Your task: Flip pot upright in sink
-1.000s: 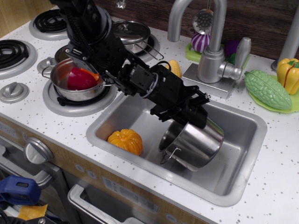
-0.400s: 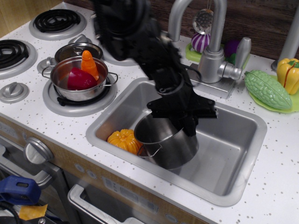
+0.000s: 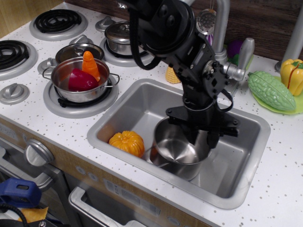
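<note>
The shiny steel pot stands in the sink, mouth up and tipped slightly toward the front, so its bare inside shows. My black gripper comes down from the upper left and is shut on the pot's far rim, one finger inside and one outside. The pot's base looks close to or on the sink floor; I cannot tell if it touches. Its far wall is hidden behind the gripper.
An orange pumpkin lies in the sink's front left corner, close to the pot. A wider pot with red and orange vegetables sits on the left burner, a lidded pot behind it. Faucet, green gourd and yellow pepper stand behind the sink.
The gripper has swung the pot from lying tilted on its side, mouth to the front left, to mouth up, and shifted it toward the sink's middle and lower.
</note>
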